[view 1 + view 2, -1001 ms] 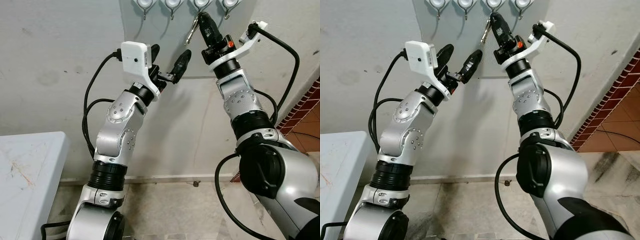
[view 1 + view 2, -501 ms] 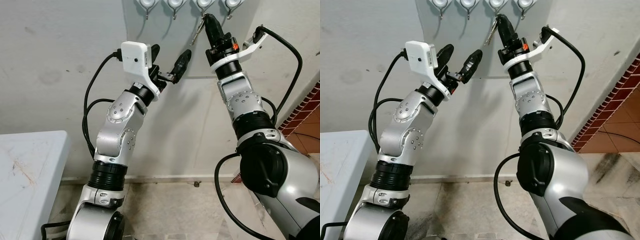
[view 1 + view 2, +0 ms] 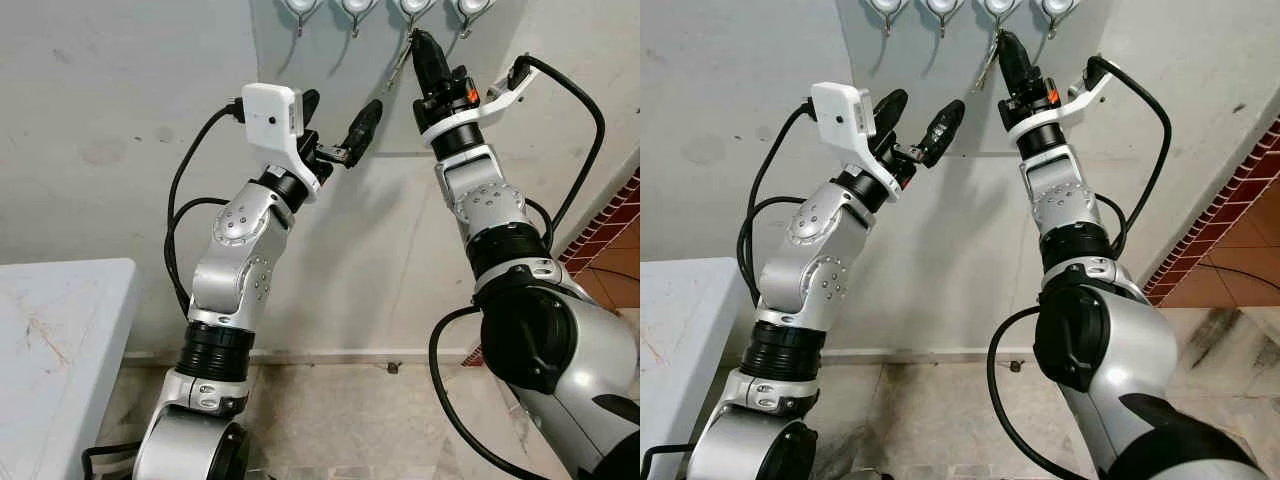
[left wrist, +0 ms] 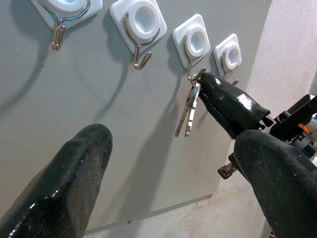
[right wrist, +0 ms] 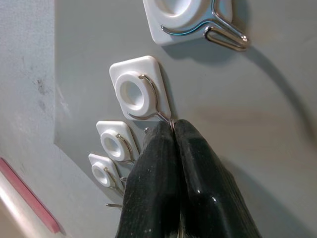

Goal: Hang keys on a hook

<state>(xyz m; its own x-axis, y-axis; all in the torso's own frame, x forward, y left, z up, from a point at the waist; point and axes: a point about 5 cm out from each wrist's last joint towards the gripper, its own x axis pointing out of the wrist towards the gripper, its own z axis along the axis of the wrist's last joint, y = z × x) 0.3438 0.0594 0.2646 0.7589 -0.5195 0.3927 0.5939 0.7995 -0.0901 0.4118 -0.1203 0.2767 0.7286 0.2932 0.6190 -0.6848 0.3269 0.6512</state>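
Nearest, the left tool (image 4: 168, 163) waited with its fingers spread apart, raised toward the wall, probably to keep out of the way. Beyond it, the right tool (image 4: 205, 82) was clenched on the ring of the keys (image 4: 188, 111), which dangled under its tip. It pressed the ring at the third hook (image 4: 190, 49) on the grey panel (image 4: 99, 104), to slip it on

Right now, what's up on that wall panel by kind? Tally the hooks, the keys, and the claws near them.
Hooks: 4, white pads with metal hooks, at and
Keys: 2, one bunch hanging at the third hook
Claws: 2, right claw shut on the keys' ring, left claw open, off the panel
Total: 8
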